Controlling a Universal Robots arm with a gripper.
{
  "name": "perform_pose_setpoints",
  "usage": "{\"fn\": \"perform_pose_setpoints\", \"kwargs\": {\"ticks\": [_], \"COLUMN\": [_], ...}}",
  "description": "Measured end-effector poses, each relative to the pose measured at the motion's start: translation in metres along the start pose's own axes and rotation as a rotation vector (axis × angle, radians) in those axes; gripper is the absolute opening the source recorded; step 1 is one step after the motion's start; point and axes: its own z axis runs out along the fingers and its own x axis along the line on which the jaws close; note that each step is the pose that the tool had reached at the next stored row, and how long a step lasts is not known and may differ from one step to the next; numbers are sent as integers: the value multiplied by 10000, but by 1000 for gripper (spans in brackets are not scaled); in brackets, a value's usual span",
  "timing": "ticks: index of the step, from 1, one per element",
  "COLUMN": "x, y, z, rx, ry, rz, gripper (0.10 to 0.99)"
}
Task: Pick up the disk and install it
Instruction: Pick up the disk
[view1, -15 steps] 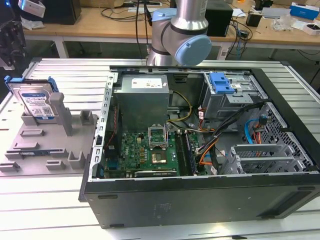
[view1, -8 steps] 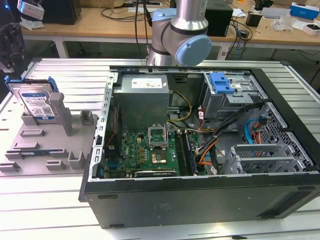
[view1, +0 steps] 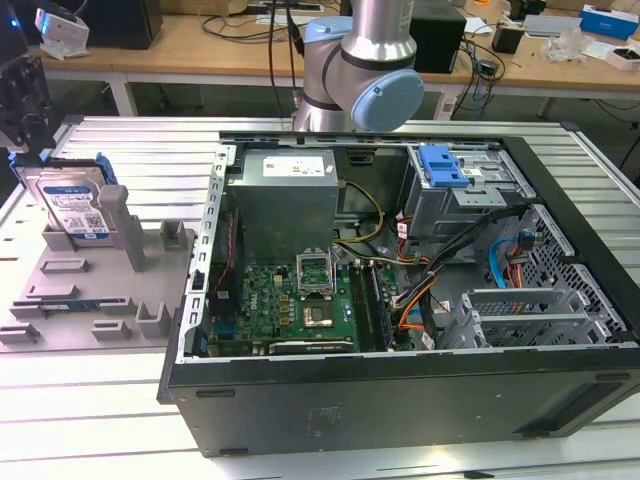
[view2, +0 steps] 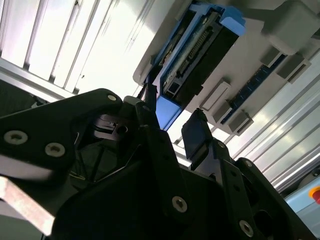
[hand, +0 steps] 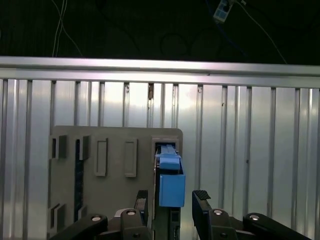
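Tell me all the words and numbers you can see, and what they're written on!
Nothing here can be read for sure.
On the disk: a white-and-blue label, print too small to read.
On the grey power supply box: a white sticker, too small to read.
On the green circuit board: tiny markings, blurred.

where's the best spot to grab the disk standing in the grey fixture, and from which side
Take the disk by its free upper edge, coming from above, one finger on each flat face. It stands on edge in the fixture plate, whose posts hem in its lower part. The open gripper straddles that edge.
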Motion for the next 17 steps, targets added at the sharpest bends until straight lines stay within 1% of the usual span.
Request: {"fn": "perform_pose_setpoints", "kwargs": {"ticks": [6, 12, 15, 17], "x": [-2, -3, -5, -5], "y": [20, 21, 36, 40], "z": [53, 97, 147, 166], "rx": [0, 0, 0, 0], "ry": [0, 1, 1, 1], "rz": [-10, -20, -29, -32], "gripper": [482, 482, 482, 482]}}
